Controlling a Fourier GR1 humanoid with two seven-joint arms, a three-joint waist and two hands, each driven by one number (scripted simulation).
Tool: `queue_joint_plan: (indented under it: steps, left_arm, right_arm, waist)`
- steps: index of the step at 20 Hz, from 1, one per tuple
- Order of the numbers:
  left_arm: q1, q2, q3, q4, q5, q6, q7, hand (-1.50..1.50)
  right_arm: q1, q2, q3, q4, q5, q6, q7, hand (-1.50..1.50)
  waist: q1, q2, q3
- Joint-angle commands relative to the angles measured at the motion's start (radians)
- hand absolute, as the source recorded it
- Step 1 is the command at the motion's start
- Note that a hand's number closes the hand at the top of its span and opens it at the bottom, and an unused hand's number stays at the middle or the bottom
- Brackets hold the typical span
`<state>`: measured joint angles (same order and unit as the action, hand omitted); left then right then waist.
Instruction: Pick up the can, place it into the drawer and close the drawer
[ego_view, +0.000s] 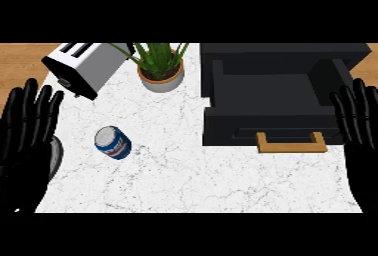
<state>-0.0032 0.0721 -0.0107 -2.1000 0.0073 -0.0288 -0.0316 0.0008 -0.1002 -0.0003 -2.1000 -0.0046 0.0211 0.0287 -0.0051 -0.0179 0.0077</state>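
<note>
A blue and white can (113, 142) stands on the white marble counter (192, 175), left of the middle. The black drawer (277, 102) is pulled open at the right, with a wooden handle (291, 143) on its front. Nothing shows inside it. My left hand (26, 130) rests open at the left edge, fingers up, well left of the can. My right hand (359, 125) rests open at the right edge, beside the drawer's front corner. Neither hand touches anything.
A white toaster (85, 65) lies at the back left. A potted green plant (161, 67) stands behind the can, between the toaster and the drawer. Wooden floor shows beyond the counter's far corners.
</note>
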Motion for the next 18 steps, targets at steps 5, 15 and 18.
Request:
queue_joint_plan:
  steps: [5, 15, 18]
  left_arm:
    - [0.005, 0.209, 0.191, 0.040, 0.407, -0.328, -0.001, -1.50]
    - [0.025, 0.315, 0.292, 0.214, 0.521, -0.316, 0.322, -1.50]
    - [-0.044, 0.330, 0.337, 0.304, 0.546, -0.339, 0.306, -1.50]
  right_arm:
    - [-0.015, 0.015, -0.041, 0.008, -0.040, -0.009, -0.017, -1.50]
    - [0.037, 0.029, -0.072, 0.013, -0.010, -0.092, 0.228, -1.50]
    - [0.041, 0.022, -0.076, 0.006, -0.009, -0.082, 0.240, -1.50]
  waist:
    - [0.008, 0.018, -0.009]
    - [0.005, 0.017, -0.008]
    - [0.002, 0.018, -0.008]
